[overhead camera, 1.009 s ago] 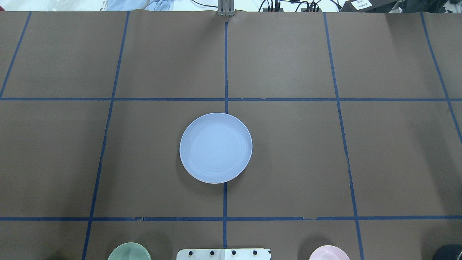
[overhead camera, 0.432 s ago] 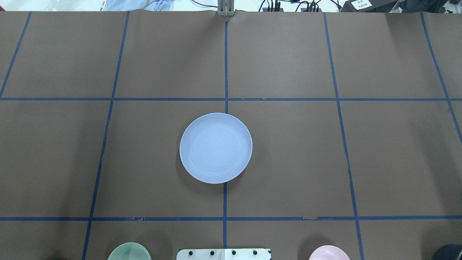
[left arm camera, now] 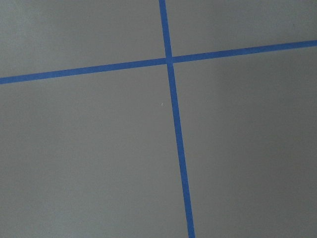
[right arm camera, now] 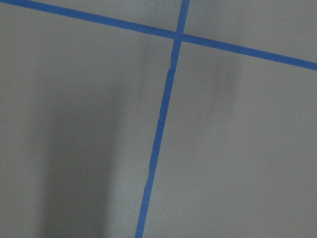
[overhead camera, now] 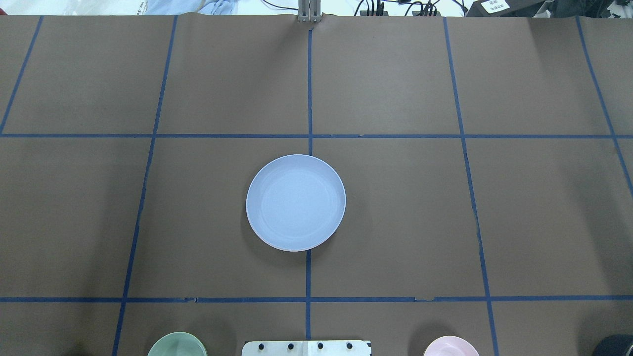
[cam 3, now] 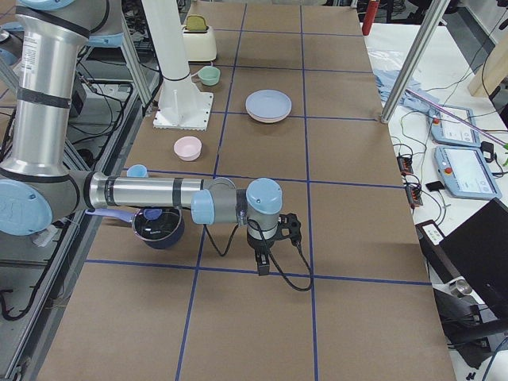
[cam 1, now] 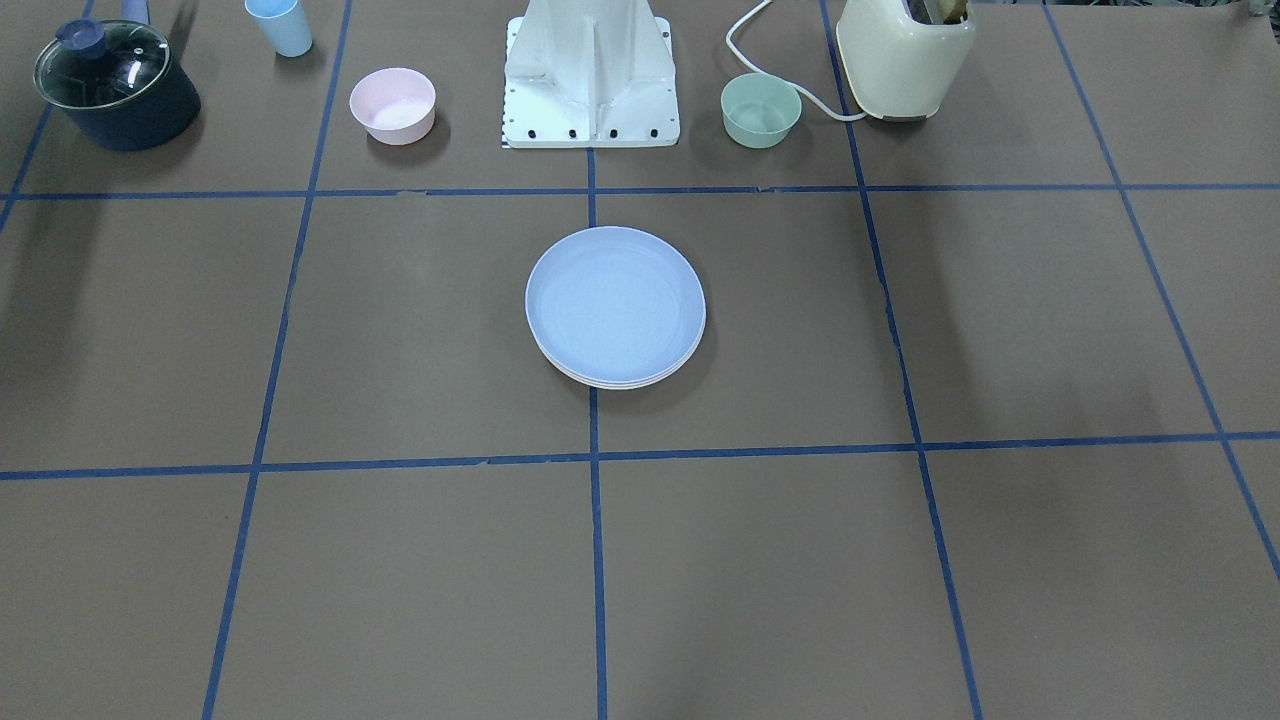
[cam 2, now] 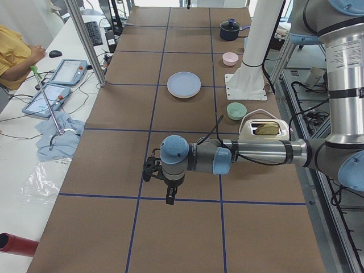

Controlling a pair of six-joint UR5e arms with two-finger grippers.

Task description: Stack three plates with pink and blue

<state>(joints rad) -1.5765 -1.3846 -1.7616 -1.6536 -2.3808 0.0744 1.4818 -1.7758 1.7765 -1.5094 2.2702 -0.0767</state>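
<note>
Plate stack (overhead camera: 295, 202) unmoved, well apart from left fingers (cam 2: 169, 197), right fingers (cam 3: 263, 263)

Left arm (cam 2: 259, 152) reaching out with its forearm lying level, wrist turning downward, left gripper (cam 2: 169, 198) pointing straight down, right arm (cam 3: 151, 191) stretching out level likewise, right gripper (cam 3: 263, 267) hanging straight down, finger spacing on both showing too small to tell
</note>
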